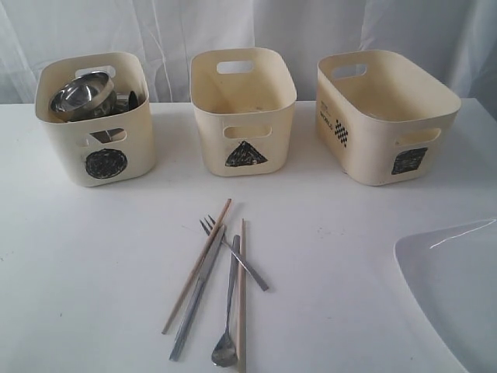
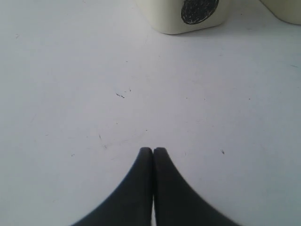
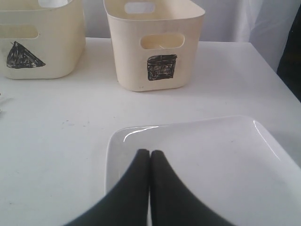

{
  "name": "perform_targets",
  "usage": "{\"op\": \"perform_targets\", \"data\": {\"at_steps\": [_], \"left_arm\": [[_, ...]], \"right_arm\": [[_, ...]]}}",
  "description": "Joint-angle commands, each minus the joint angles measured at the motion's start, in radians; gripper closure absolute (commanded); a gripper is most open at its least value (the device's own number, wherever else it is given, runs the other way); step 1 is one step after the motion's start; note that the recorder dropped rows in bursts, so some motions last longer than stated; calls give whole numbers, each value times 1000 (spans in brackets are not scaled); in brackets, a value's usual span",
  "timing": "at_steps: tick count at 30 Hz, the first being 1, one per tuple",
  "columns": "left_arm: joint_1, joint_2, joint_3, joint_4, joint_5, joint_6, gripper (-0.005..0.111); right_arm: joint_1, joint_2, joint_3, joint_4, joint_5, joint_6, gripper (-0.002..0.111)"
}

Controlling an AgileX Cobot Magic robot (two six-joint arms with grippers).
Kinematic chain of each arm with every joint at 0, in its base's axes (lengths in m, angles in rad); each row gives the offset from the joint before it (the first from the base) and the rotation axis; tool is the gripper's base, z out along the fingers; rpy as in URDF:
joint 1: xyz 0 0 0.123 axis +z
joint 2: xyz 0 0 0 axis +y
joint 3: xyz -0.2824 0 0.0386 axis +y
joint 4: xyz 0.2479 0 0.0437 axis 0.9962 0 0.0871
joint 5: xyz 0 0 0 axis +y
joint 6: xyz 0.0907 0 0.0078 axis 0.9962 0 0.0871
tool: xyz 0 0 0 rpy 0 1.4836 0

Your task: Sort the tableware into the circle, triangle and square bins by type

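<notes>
Cream plastic circle-marked tub (image 1: 62,151) holds steel bowls (image 1: 78,95); steel cutlery (image 1: 198,294) and wooden chopsticks (image 1: 242,311) await you. Left gripper (image 2: 153,150), right gripper (image 3: 150,153): jaws together, empty; open one next.

- circle bin (image 1: 93,148), triangle bin (image 1: 243,116), square bin (image 1: 384,132): all 3 cream, each shape scribbled in black
- square bin side: little black checker patch (image 1: 341,130)
- steel bowl (image 1: 80,95), fork (image 1: 252,276), knife (image 1: 198,291), spoon (image 1: 230,299): silvery grey
- chopsticks (image 1: 194,272): pale tan wood
- plate (image 1: 458,287) and table (image 1: 78,272): white
</notes>
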Motion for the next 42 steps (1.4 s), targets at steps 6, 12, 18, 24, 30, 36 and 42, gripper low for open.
{"op": "perform_targets", "data": {"at_steps": [6, 12, 18, 24, 30, 36, 42], "left_arm": [[3, 1, 4, -14, 5, 1, 107], [3, 1, 4, -14, 5, 1, 107], [3, 1, 4, -14, 5, 1, 107], [3, 1, 4, -14, 5, 1, 107], [3, 1, 4, -14, 5, 1, 107], [3, 1, 4, -14, 5, 1, 107], [3, 1, 4, -14, 5, 1, 107]], "right_arm": [[1, -5, -1, 0, -3, -1, 108], [1, -5, -1, 0, -3, -1, 108], [1, -5, -1, 0, 5, 2, 108], [1, -5, -1, 201, -234, 256, 108], [1, -5, -27, 181, -685, 281, 108], [1, -5, -88, 28, -857, 281, 108], [1, -5, -106, 28, -787, 228, 108]]}}
